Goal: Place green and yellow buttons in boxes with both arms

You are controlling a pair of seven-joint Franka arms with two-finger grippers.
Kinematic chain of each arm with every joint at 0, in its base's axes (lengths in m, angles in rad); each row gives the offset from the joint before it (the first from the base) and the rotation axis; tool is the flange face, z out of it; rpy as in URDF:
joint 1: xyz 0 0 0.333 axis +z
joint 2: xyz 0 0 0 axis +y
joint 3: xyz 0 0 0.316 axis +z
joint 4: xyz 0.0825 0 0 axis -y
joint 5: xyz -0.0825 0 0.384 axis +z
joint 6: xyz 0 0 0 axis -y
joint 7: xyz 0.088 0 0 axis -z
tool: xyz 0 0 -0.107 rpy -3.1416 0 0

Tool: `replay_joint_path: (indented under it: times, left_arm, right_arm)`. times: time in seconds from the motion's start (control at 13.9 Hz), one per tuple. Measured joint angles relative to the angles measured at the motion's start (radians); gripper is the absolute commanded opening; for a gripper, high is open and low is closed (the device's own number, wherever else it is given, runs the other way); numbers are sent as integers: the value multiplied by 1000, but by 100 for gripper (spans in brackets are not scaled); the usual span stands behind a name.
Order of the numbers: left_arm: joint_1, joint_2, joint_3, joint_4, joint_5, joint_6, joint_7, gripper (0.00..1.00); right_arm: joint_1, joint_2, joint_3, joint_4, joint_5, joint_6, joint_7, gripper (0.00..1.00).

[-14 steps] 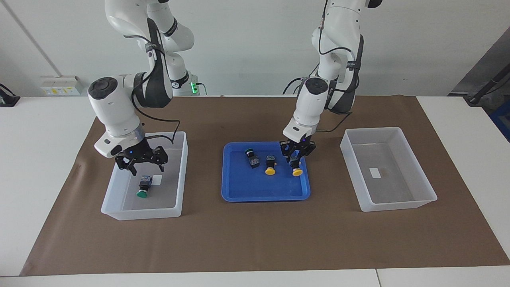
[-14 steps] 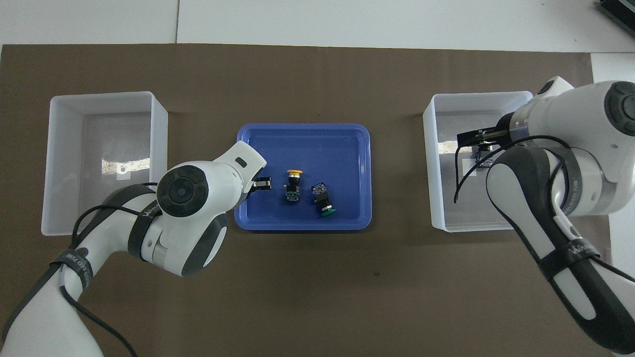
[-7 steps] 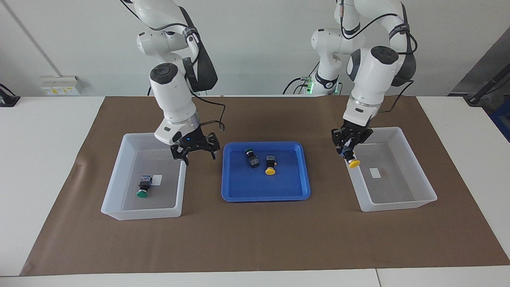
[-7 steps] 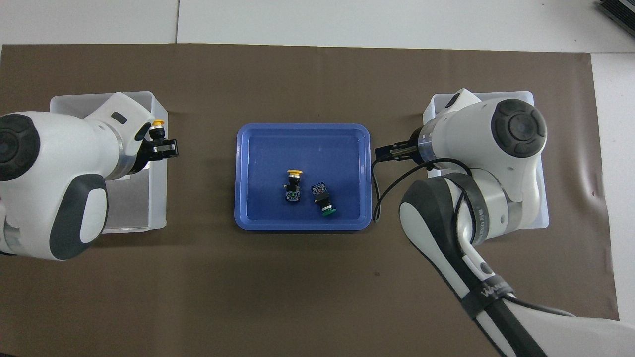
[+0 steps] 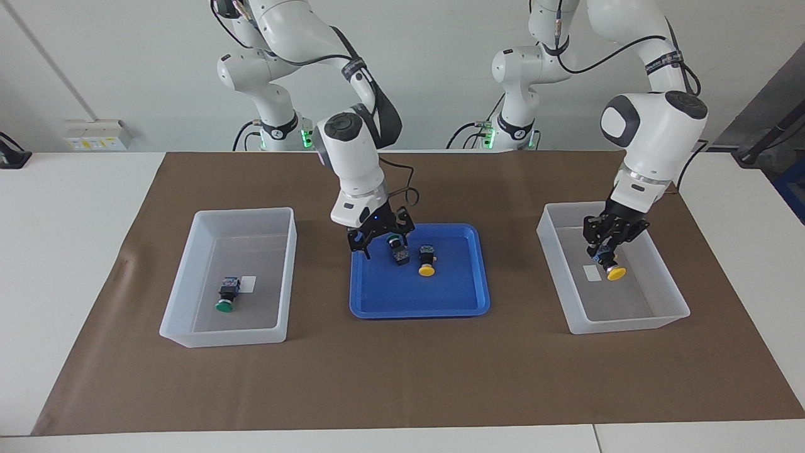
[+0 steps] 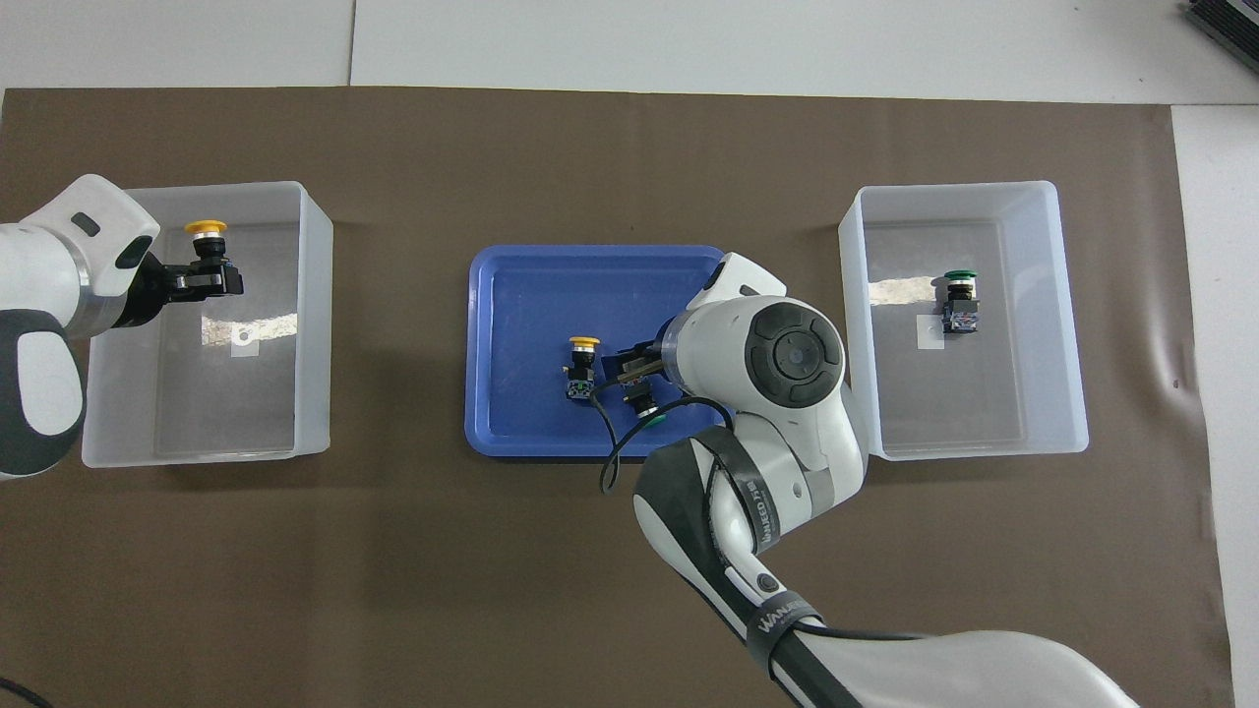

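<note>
The right arm's strap reads "WANEED". A brown paper mat (image 5: 402, 377) covers the white bench (image 5: 69, 207). The left claw (image 5: 607, 248) grips a yellow-capped black push-button (image 5: 614, 271) over one clear plastic box (image 5: 676, 308). The right claw (image 5: 380, 236), fingers spread, hangs over the blue plastic tray (image 5: 418, 305).

On the black strap (image 6: 765, 518) around the right arm (image 6: 787, 472), beside the blue tray (image 6: 511, 295), white lettering partly reads "WANEED"; no other text is legible.
</note>
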Motion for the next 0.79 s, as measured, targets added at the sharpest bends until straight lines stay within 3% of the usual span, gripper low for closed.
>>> replay_joint_path:
  times: [0.14,0.29,0.43,0.5,0.58,0.79]
  left_arm:
    - [6,14,-1,0,0,21,22,0]
    - [19,26,-2,0,0,37,59,0]
    - [35,50,-1,-1,0,57,79,0]
    - [37,65,-1,-1,0,73,82,0]
    - [37,80,-4,-2,0,90,83,0]
    - [29,126,-17,-1,0,148,85,0]
  right_arm:
    - [15,23,0,-6,0,19,0,99]
    - [24,47,0,-17,0,42,-1,74]
    - [26,67,0,-26,0,55,-3,60]
    - [31,76,0,-30,0,64,-3,39]
    - [38,83,0,-32,0,73,-3,0]
    - [43,83,-2,-33,0,75,22,0]
